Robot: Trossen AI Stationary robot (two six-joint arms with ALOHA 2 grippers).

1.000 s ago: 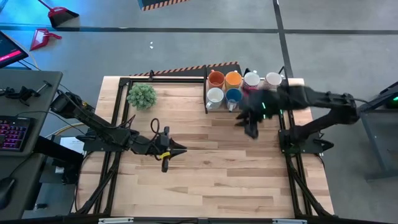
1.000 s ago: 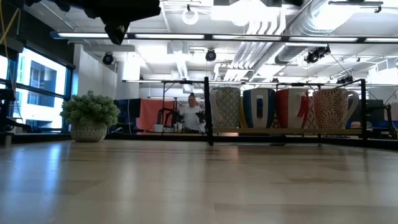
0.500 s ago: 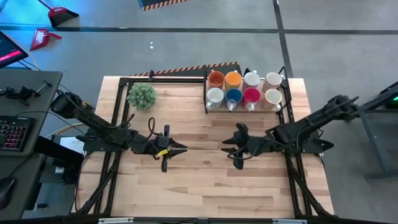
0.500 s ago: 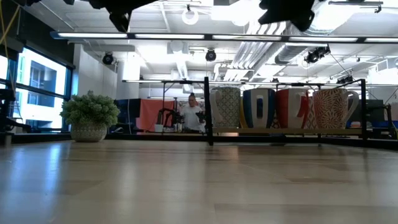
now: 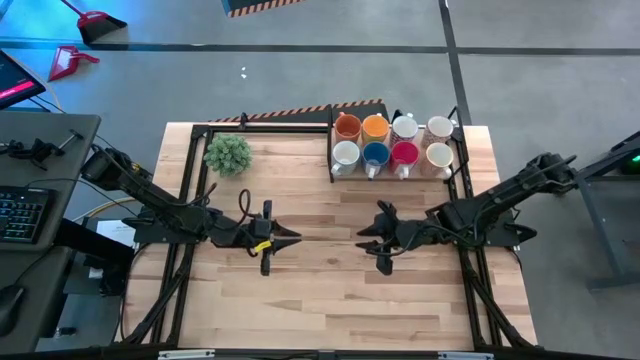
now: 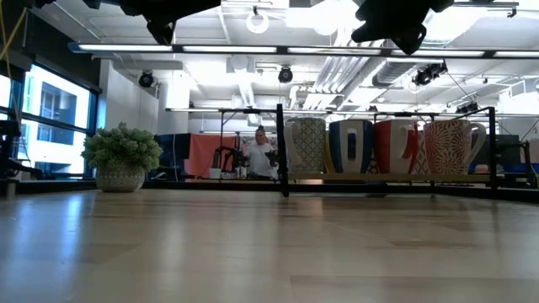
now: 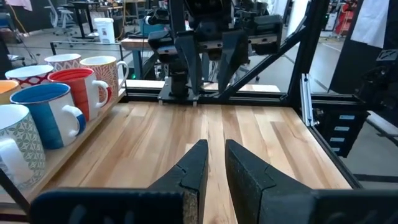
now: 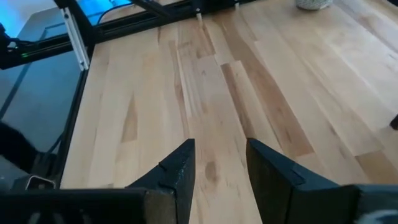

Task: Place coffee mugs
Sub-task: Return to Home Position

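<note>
I'm working under bright, even overhead light. In the low view the ceiling strips (image 6: 278, 50) glare white and the window (image 6: 50, 114) is washed out, so the left arm (image 6: 160, 13) and right arm (image 6: 396, 17) read as black silhouettes. The table (image 5: 320, 300) carries a pale sheen and only faint, soft shadows beneath the arms. The coffee mugs (image 7: 78, 87) catch small highlights.

We find the high camera straight above the whole desk (image 5: 330, 290); the low one at desk-top level, facing the room; both wrist cameras forward-looking, close over it. High, low and left wrist views share the mugs (image 5: 376, 153).
</note>
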